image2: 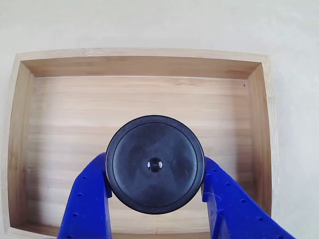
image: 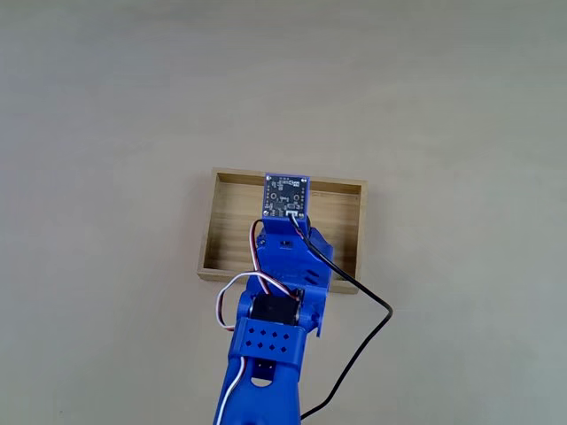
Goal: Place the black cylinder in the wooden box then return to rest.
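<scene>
The other view looks straight down on the black cylinder [image2: 154,144], round top up with a tiny centre dimple. My blue gripper [image2: 155,168] is shut on the black cylinder, one finger [image2: 89,194] against its left side and the other against its right. Cylinder and gripper are over the middle of the wooden box [image2: 139,67], towards its near wall. Whether the cylinder touches the plank floor I cannot tell. In the fixed view the blue arm [image: 283,266] reaches over the wooden box [image: 230,221], and its camera board [image: 286,197] hides the cylinder.
The box lies on a plain pale tabletop [image: 106,133] with open room on all sides. A black cable [image: 368,328] and a white wire loop [image: 232,292] trail from the arm beside the box's near edge.
</scene>
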`<action>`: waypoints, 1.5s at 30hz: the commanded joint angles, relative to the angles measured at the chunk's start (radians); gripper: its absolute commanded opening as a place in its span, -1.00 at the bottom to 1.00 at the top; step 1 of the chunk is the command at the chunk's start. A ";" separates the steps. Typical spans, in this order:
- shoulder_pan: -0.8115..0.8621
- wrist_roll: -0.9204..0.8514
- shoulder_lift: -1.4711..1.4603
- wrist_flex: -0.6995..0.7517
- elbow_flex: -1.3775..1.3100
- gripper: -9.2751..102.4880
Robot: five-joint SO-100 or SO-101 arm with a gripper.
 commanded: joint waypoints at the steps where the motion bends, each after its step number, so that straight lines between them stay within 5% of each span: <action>1: -0.015 0.000 0.006 -0.037 -0.133 -0.49; 45: -0.040 -0.017 0.193 -0.094 -0.215 -0.39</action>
